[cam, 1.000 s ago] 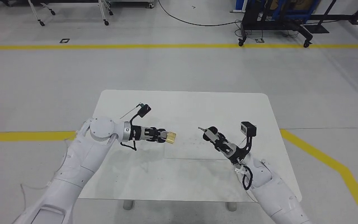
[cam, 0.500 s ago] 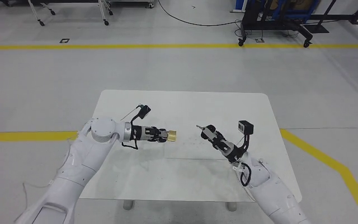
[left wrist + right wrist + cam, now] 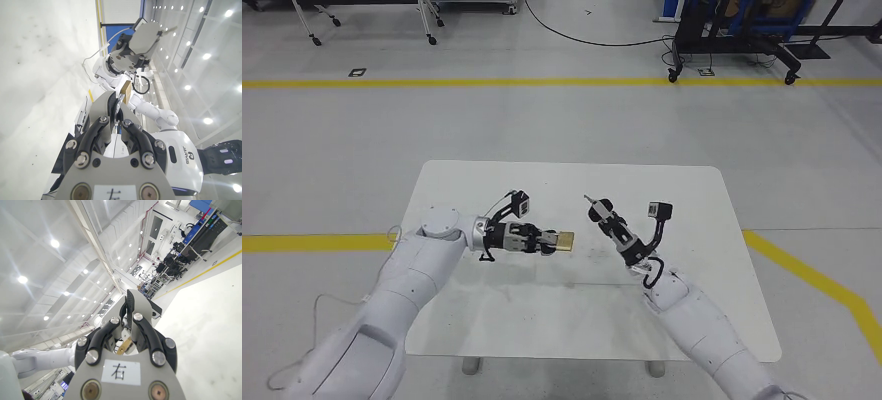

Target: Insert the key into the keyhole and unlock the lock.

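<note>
White counter (image 3: 662,190) stands on grey floor (image 3: 542,120) crossed by yellow lines (image 3: 542,83). Left jaws are clamped on the shackle of the lock (image 3: 564,241), holding its brass body above mid-counter, pointing right. Near it but apart, right jaws are clamped on the key (image 3: 589,200), whose blade juts toward the counter's far edge.

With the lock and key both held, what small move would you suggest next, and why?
Probably turn the right pincer so the key aims at the free end of the lock. The key is apart from the lock and not aimed at it, while the left pincer grips the shackle.
</note>
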Motion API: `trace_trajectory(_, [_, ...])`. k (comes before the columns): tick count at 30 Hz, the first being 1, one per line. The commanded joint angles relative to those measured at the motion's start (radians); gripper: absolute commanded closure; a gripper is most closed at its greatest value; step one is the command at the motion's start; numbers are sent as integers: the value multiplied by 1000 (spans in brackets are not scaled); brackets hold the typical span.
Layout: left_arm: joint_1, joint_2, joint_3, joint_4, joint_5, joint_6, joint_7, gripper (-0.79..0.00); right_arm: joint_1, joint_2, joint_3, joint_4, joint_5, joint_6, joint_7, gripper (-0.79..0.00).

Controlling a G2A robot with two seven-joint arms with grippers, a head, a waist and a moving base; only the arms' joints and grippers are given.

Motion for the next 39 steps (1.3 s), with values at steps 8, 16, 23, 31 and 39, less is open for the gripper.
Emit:
trace_trajectory(8, [-32, -39, 16, 98, -42, -30, -36, 0, 19, -35, -56, 22, -93, -55, -14, 0])
trace_trajectory(16, [-48, -63, 9, 168, -91, 17, -46, 0, -13, -16, -36, -61, 32, -80, 169, 0])
trace_trajectory(23, [-75, -85, 9, 209, -112, 130, -8, 0, -68, 14, 99, -139, 57, -80, 169, 0])
trace_trajectory(31, [-114, -136, -2, 266, -216, 306, 60, 0, -192, 27, 260, -281, -196, -80, -38, 0])
trace_trajectory(39, [-115, -138, -2, 268, -220, 307, 61, 0, -209, 25, 260, -295, -229, -80, -57, 0])
